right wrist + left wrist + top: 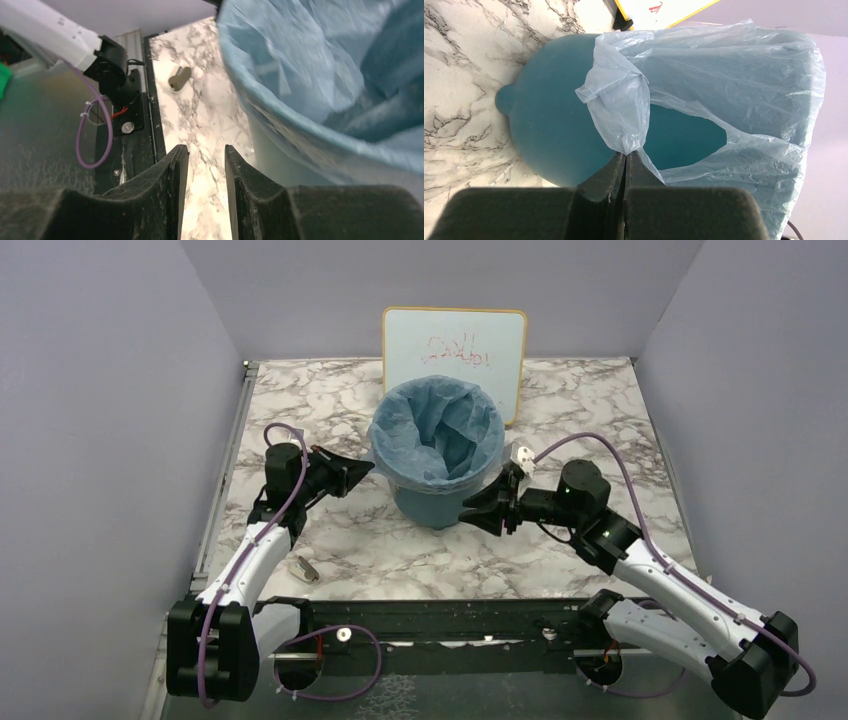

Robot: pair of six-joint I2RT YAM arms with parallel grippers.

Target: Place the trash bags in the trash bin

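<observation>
Bag: the trash bag (437, 428) lined the trash bin (430, 502), its mouth folded over the rim, and one loose corner hung down the outer wall on my left-hand side.
Left fingers: I had the left gripper (626, 159) pressed fully together on that hanging corner, the pinched plastic bunching into a twist just ahead of the tips.
Right fingers: the right gripper (206, 165) stood narrowly parted with nothing between the pads; only marble tabletop (200, 115) showed through the gap, and the bin's lined rim sat close beside the right-hand finger.
Step in hand: I judged I was seating the bag's edge around the rim.
Doing it well: I reckoned the corner wanted a gentle pull down and outward, away from the bin wall, so the film tightened without tearing; thin plastic like this would likely stretch or slip if jerked.
Right arm's part: I thought it best placed to steady the near wall or catch slack on that side.
Edges: the whiteboard (454, 348) stood just behind the bin, beyond both sets of fingertips.
Open room: bare marble lay below and behind each gripper, toward the bases; a small grey object (179, 77) lay well ahead of the right fingers.
</observation>
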